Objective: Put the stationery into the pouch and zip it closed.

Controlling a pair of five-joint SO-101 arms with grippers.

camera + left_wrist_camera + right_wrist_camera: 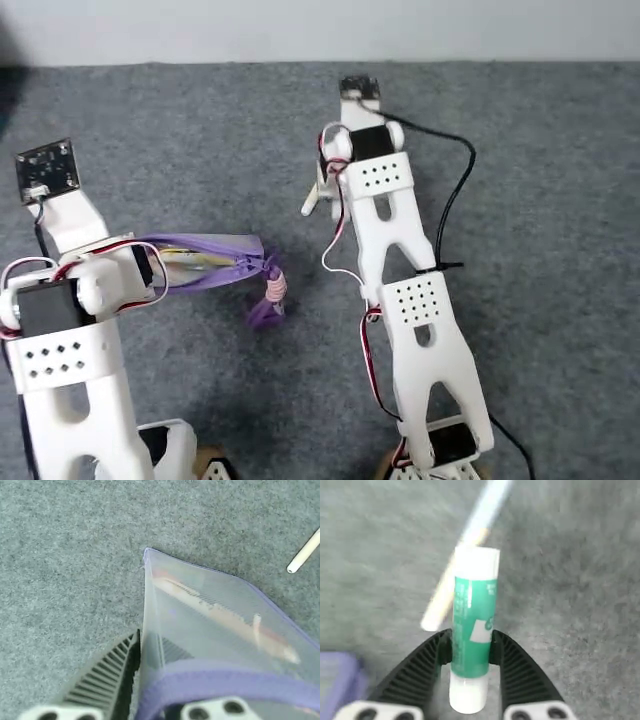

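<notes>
Grey table [520, 150]; left end effector [150, 650] is pinching the pouch [215, 246], right end effector [471, 639] clamping a glue stick [475, 592] (near its middle).

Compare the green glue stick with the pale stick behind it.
The glue stick is thick; the pale stick is thin. The glue stick has a green body with white ends; the pale stick is plain. The glue stick is clamped in the right gripper; the pale stick lies free on the carpet. Both are straight and round.
</notes>
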